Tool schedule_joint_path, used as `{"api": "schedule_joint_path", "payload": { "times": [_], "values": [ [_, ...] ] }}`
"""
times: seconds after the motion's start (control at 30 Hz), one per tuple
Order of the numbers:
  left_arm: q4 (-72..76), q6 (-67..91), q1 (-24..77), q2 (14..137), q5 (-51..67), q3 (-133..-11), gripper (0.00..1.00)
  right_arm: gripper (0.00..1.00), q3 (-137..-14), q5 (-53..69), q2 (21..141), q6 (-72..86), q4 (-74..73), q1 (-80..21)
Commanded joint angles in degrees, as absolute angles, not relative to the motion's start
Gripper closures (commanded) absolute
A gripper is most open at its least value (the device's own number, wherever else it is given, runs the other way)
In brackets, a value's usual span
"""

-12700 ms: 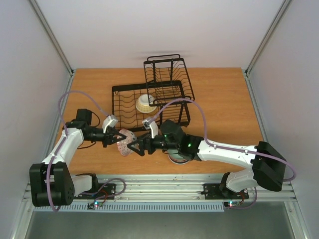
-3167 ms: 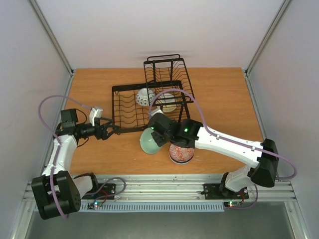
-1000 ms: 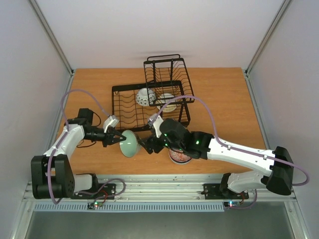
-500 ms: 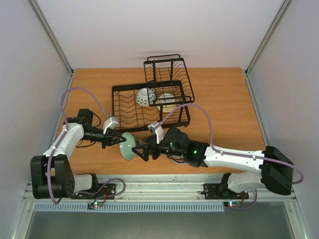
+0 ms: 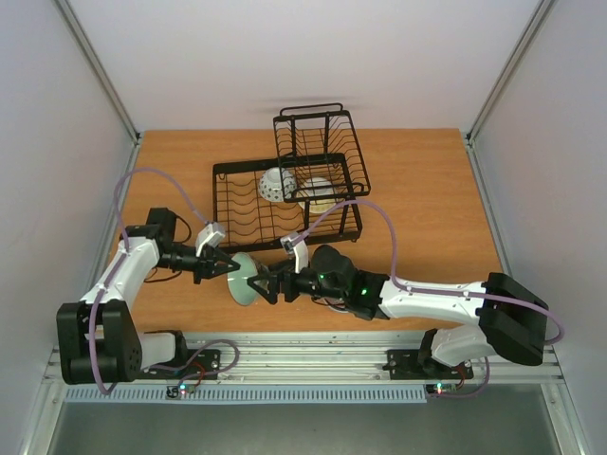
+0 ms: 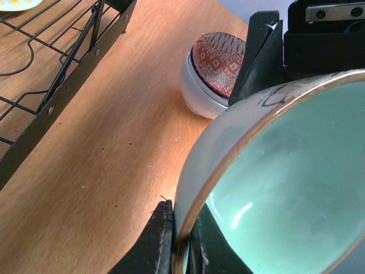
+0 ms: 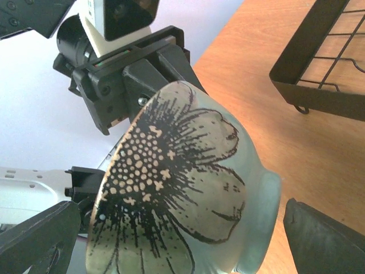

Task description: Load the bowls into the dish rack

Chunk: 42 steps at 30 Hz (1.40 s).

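A pale green bowl (image 5: 247, 281) with a black flower print on its outside (image 7: 188, 194) hangs tilted on edge above the table. My left gripper (image 5: 225, 268) is shut on its rim, one finger inside and one outside (image 6: 162, 234). My right gripper (image 5: 261, 285) is open, its fingers (image 7: 40, 240) spread wide on either side of the bowl's base without touching it. The black wire dish rack (image 5: 285, 204) stands behind, with a blue-and-white bowl (image 5: 276, 184) and a cream bowl (image 5: 319, 192) in it.
A bowl with a red-patterned inside (image 6: 219, 71) lies on the table beside the right arm, mostly hidden under that arm in the top view. The rack's near edge shows in the left wrist view (image 6: 68, 74) and the right wrist view (image 7: 319, 85).
Three seconds ago my right gripper held the green bowl; now my left gripper holds it. In the last second the right gripper moved left, its open fingers now around the bowl's base.
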State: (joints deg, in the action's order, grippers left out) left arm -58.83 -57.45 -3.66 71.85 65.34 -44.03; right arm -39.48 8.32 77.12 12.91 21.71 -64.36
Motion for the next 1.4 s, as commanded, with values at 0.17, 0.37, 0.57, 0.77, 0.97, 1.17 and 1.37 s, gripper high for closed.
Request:
{"api": "schedule_joint_path", "payload": {
  "times": [0.17,0.37,0.57,0.77,0.97,1.17,1.37],
  "values": [
    [-57.5,-57.0,-3.7,70.0,69.5,-43.4,0.99,0.01,-37.3,7.2,76.9,15.3,25.0,-65.3],
    [-57.0,-56.6,-3.7,69.8,69.3,-43.3,0.99,0.1,-37.1,10.8,79.0,17.0,28.8,-65.3],
    [-56.9,-56.4,-3.7,69.8,69.4,-43.2,0.99,0.3,-37.6,14.2,80.9,17.5,32.3,-65.3],
    [-56.7,-56.4,-3.7,69.5,69.4,-43.1,1.0,0.7,-38.0,16.2,81.3,17.5,33.7,-65.3],
    [-55.4,-55.5,-3.6,69.1,69.1,-42.8,0.99,0.99,-39.6,15.6,80.8,16.0,29.5,-65.7],
    [-46.3,-48.1,-3.6,65.8,65.9,-39.9,0.51,0.99,-47.6,4.1,77.9,6.6,8.5,-69.7],
    [-30.7,-34.7,-3.7,59.7,58.5,-35.2,0.34,0.99,-58.0,-6.9,78.1,-2.2,-9.1,-71.7]
  ]
}}
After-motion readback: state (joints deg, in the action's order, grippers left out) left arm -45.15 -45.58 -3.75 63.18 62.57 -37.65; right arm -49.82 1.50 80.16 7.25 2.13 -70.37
